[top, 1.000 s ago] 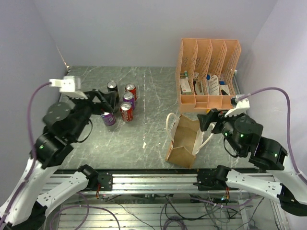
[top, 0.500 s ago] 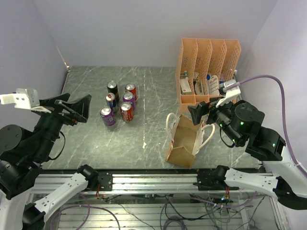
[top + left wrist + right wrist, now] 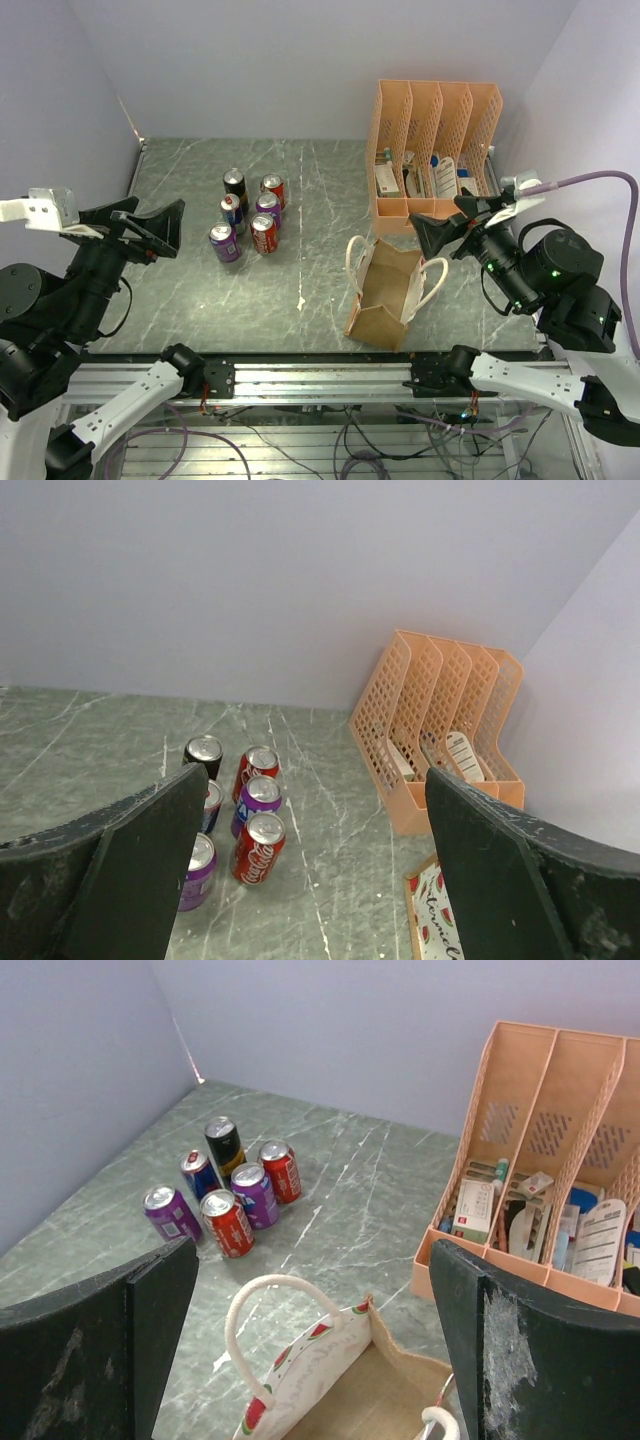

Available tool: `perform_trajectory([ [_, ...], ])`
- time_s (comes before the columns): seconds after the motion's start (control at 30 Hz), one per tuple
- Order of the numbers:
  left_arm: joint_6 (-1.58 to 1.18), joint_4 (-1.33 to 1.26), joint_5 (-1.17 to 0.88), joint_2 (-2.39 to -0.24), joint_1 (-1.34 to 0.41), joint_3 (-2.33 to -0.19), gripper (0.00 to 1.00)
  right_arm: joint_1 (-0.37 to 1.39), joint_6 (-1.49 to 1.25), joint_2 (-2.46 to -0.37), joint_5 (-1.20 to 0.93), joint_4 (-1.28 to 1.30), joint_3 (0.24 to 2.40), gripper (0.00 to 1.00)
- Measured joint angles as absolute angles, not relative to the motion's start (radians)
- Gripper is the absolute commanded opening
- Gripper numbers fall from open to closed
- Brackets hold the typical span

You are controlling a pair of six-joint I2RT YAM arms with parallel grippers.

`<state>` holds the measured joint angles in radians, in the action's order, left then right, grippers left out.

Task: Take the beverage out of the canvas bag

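Note:
The canvas bag (image 3: 383, 296) stands open at the table's front right, with white rope handles and a watermelon print on one side (image 3: 322, 1358). Only its brown lining shows inside. Several beverage cans (image 3: 247, 213) stand in a cluster on the table's left half, also visible as cans (image 3: 246, 815) in the left wrist view and as cans (image 3: 225, 1195) in the right wrist view. My left gripper (image 3: 152, 226) hovers open, left of the cans, holding nothing. My right gripper (image 3: 455, 222) hangs open and empty above the bag's right rear side; my right gripper (image 3: 315, 1345) points level, out over the bag toward the back of the table.
A peach-orange perforated file organizer (image 3: 434, 150) with boxes and packets stands at the back right, close behind the bag. Grey walls close in the table at the back and both sides. The arms' rail runs along the near edge.
My left arm has drawn back to the left, away from the cans. My right gripper has opened wider and moved up, off the bag's handle.

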<state>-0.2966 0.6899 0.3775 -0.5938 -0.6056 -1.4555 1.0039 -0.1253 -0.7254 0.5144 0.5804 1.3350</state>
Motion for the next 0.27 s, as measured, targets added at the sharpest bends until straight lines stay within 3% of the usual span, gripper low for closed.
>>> perform_trajectory([
  [0.27,-0.291,0.685,0.374,-0.593,-0.606,-1.431,1.00,1.004,-0.117,-0.718,0.537,0.559,1.330,1.00],
])
